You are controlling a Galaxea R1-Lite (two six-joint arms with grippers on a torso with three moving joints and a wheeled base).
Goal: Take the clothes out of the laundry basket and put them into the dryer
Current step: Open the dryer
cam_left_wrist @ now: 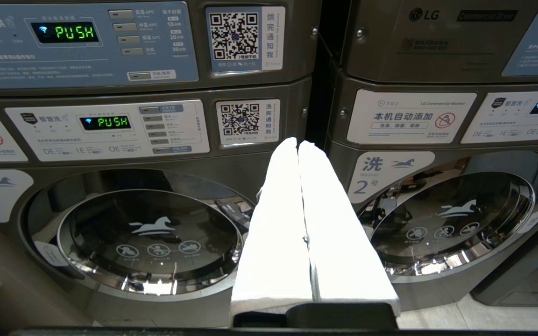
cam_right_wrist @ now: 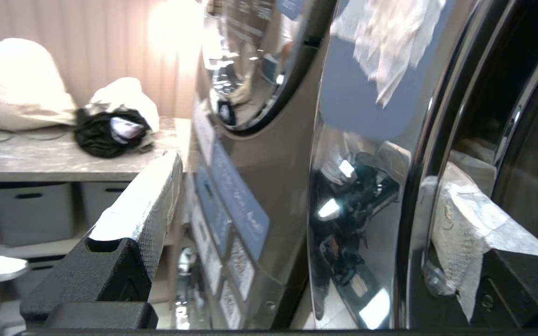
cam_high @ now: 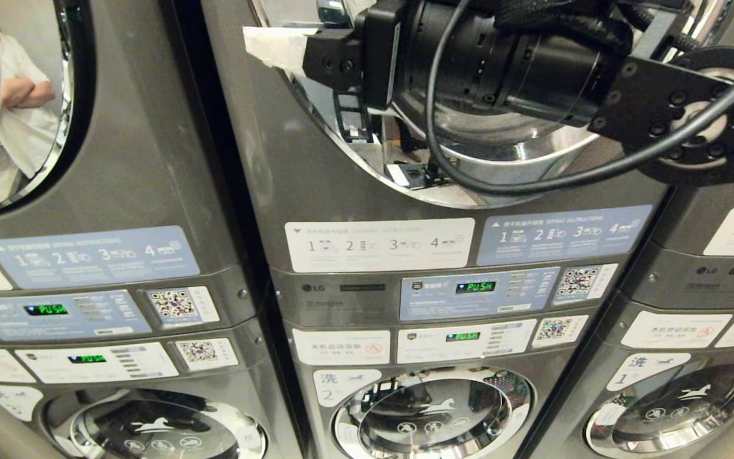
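Head view puts my right pincer (cam_high: 278, 48) up at the round chrome-rimmed dryer door (cam_high: 501, 153), its white-wrapped fingers (cam_right_wrist: 143, 205) spread wide, one on each side of the door's edge, holding nothing. My left pincer (cam_left_wrist: 299, 144) hangs clenched before the lower washers. I see clothes on a shelf but no basket.

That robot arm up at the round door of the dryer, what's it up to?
The robot's right arm is raised at the upper door of the middle LG machine, its right tool spread wide open with one finger on either side of the chrome door rim, holding nothing. The left tool is shut and parked low, facing the washer doors. Clothes lie on a shelf, with no laundry basket in sight, so loading hasn't begun.
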